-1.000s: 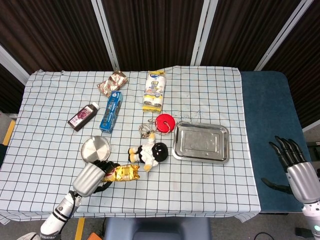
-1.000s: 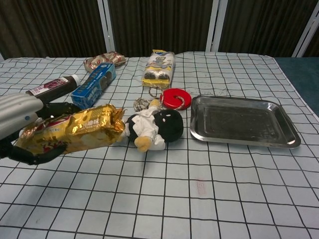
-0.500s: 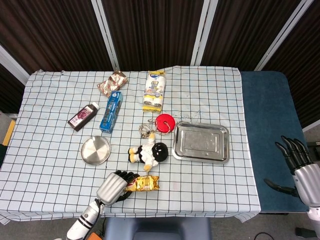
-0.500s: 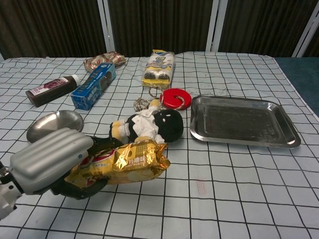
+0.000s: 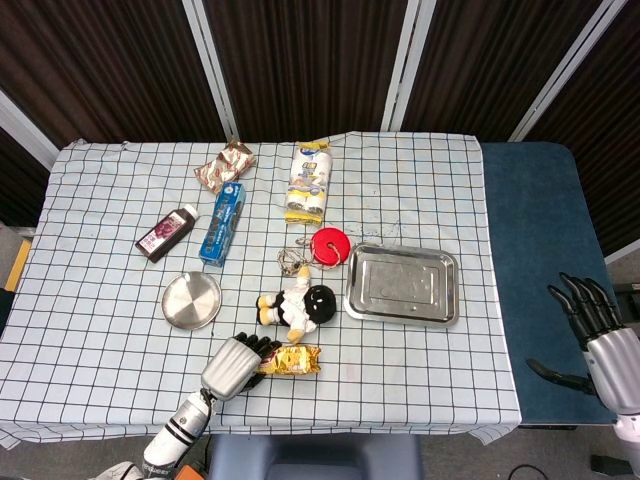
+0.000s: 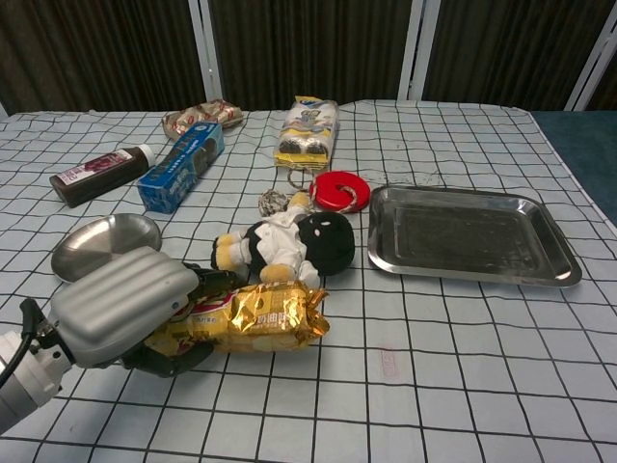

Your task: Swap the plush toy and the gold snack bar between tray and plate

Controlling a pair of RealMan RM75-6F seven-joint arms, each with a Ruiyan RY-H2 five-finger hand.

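My left hand (image 5: 232,366) (image 6: 125,311) grips the gold snack bar (image 5: 292,360) (image 6: 253,317) low over the cloth, just in front of the plush toy (image 5: 299,305) (image 6: 294,245). The black-headed toy lies on its back on the cloth, between the round steel plate (image 5: 191,299) (image 6: 105,241) and the rectangular steel tray (image 5: 402,284) (image 6: 470,234). Both plate and tray hold nothing. My right hand (image 5: 598,327) hangs off the table's right side, fingers spread and holding nothing; the chest view does not show it.
A red ring (image 5: 331,245) and a small keychain (image 5: 291,262) lie behind the toy. Further back are a yellow-white snack pack (image 5: 308,181), a blue box (image 5: 223,222), a dark bottle (image 5: 166,233) and a brown wrapped snack (image 5: 225,165). A dark blue surface (image 5: 530,260) borders the cloth on the right.
My left hand carried the gold bar from beside the plate rightward to the spot in front of the toy, uncovering the plate. In the last half second it shifted slightly. My right hand barely moved.
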